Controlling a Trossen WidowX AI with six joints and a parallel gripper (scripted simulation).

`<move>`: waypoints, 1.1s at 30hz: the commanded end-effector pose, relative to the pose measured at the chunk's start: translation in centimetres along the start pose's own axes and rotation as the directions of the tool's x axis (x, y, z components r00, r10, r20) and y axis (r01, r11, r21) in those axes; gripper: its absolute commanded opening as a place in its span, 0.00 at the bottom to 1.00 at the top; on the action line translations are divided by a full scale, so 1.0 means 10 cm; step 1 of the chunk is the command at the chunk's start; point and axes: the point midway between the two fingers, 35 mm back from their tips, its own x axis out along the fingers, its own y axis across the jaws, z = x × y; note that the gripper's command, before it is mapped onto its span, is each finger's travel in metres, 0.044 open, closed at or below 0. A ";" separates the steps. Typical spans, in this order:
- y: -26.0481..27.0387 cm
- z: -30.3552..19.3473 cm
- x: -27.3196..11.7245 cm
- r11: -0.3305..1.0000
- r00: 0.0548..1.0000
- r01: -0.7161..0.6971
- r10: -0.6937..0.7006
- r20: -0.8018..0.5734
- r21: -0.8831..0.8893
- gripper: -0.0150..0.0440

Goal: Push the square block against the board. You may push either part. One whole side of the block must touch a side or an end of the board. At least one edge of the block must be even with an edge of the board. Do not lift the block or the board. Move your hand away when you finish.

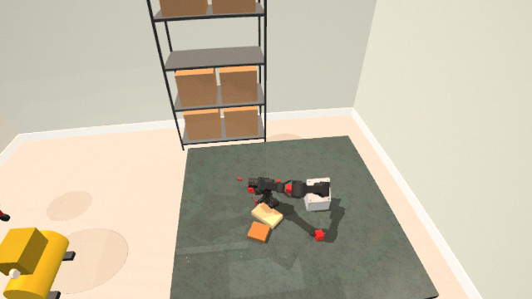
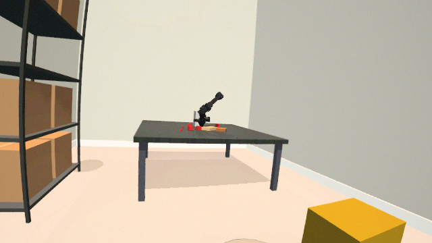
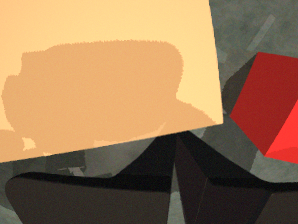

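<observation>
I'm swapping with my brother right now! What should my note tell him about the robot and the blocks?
Gripper: fingers closed, nothing between them, down at the pale board's long side.
Board: lying flat, between the gripper and the orange block.
Orange square block: flat on the table, turned at a different angle from the board.
Done: the two are close together, but not lined up.
Left: get one whole block side against the board, make an edge even, no lifting, then move the gripper away.

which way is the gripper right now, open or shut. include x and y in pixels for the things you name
Shut: in the wrist view the fingertips of the gripper [image 1: 270, 203] [image 3: 179, 134] meet beside the pale board [image 1: 267, 214] [image 2: 208, 128] [image 3: 110, 65], with nothing between them.
</observation>
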 end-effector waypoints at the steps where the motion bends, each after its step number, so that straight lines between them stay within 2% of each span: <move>1: 0.03 0.06 0.02 1.000 1.000 -0.006 0.006 -0.002 -0.006 0.25; 33: 0.08 0.31 0.02 1.000 1.000 -0.006 0.006 -0.001 -0.007 0.25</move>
